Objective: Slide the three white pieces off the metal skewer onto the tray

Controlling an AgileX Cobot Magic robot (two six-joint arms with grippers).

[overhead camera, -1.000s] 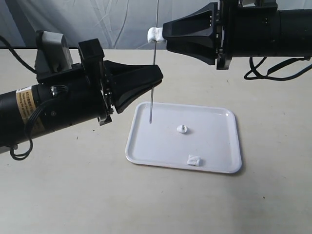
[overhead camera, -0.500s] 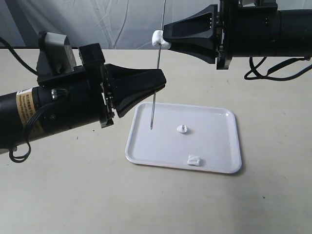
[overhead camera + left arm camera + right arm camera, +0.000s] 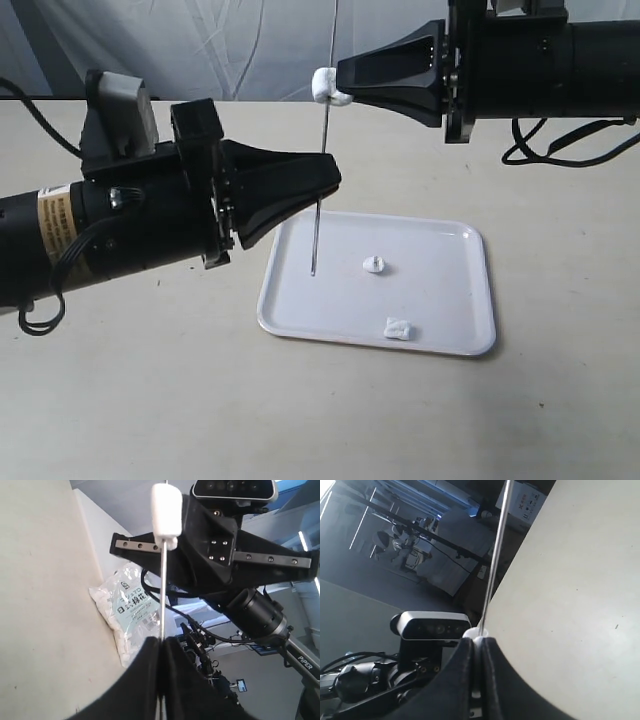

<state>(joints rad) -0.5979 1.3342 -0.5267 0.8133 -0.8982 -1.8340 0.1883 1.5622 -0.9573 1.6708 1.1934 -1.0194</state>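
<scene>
The metal skewer [image 3: 320, 200] stands nearly upright over the tray [image 3: 440, 335], its lower tip well above the tray's left part. My left gripper [image 3: 330, 180] is shut on the skewer's [image 3: 162, 590] middle. One white piece [image 3: 325, 85] sits high on the skewer, and my right gripper [image 3: 341, 90] is shut on it from the right. In the right wrist view the piece [image 3: 474, 631] shows pinched at the tip of the right gripper [image 3: 477, 641]. Two more white pieces [image 3: 373, 265] [image 3: 398, 328] lie loose on the tray.
The tray rests on a beige table [image 3: 150, 380]. A clear bag of white lumps [image 3: 125, 610] shows in the left wrist view, beyond the skewer. Black cables [image 3: 545, 145] trail under the right arm. Grey cloth hangs behind the table.
My right gripper's jaws have shut on the white piece. The left gripper has shifted slightly right, and the skewer has tilted a little with its tip lower over the tray.
</scene>
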